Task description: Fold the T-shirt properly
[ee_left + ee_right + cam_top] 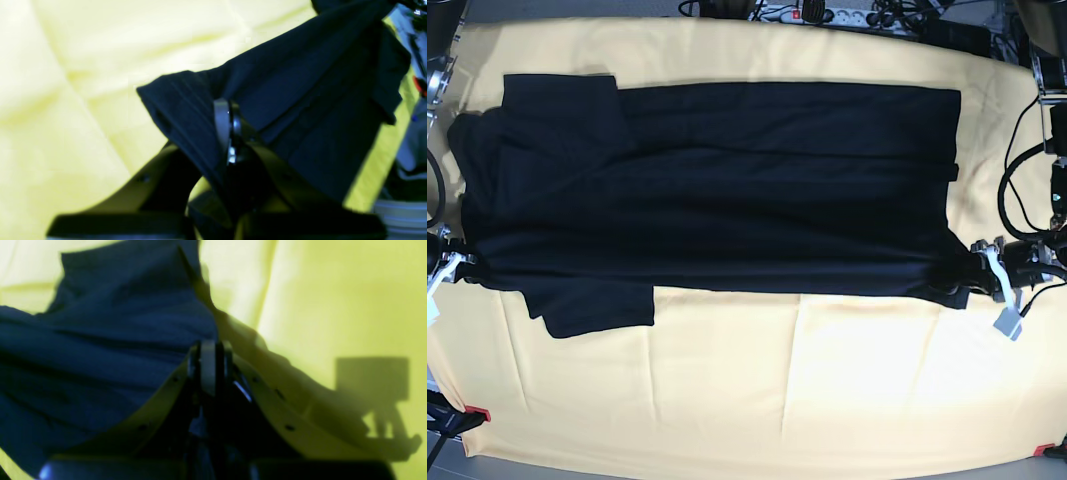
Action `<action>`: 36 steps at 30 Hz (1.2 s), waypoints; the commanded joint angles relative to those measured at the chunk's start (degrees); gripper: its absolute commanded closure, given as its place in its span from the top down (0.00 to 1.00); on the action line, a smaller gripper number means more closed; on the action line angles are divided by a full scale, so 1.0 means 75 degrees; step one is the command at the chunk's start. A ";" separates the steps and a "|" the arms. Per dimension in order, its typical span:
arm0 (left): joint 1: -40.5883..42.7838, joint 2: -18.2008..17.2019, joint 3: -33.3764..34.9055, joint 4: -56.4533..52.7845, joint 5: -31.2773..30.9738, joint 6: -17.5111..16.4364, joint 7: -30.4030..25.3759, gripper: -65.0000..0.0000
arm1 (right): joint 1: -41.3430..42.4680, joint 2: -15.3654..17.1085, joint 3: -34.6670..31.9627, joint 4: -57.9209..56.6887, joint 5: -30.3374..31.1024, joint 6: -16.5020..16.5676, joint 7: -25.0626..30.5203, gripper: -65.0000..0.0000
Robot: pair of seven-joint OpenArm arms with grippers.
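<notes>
Both jaws are pinched tight on the T-shirt (717, 180) near edge, so I'd lift evenly, keep it taut over the yellow cloth (757, 380), fold straight across

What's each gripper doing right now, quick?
Left gripper: shut on the T-shirt near edge.
Right gripper: shut on the T-shirt's opposite end.

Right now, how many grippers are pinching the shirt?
2. The left gripper clamps the T-shirt at its near corner on the base view's right; the right gripper clamps the near edge on that view's left. Both wrist views show shut jaws on black fabric.
</notes>
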 commanded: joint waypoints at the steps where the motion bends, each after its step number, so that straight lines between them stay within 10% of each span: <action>1: -0.0169 -0.0189 -0.0067 0.0096 -0.0364 -0.0040 0.0140 0.00 | 0.0067 0.0329 0.0073 0.0300 0.0236 0.0008 0.0032 0.00; 10: -0.0082 -0.0201 -0.0067 0.0111 -0.0969 -0.0040 0.1489 0.00 | -0.0970 0.0831 0.0073 0.2116 0.0420 0.0008 -0.0248 0.00; 24: -0.0248 -0.0280 -0.0067 0.0111 -0.0969 -0.0040 0.0149 0.00 | -0.0985 0.0650 0.0073 0.2267 -0.1107 0.0008 0.2428 0.00; 36: -0.0577 -0.0306 -0.0067 0.0111 -0.0969 -0.0040 0.1032 0.00 | -0.0985 0.0029 0.0073 0.2267 -0.1457 0.0008 0.2448 0.00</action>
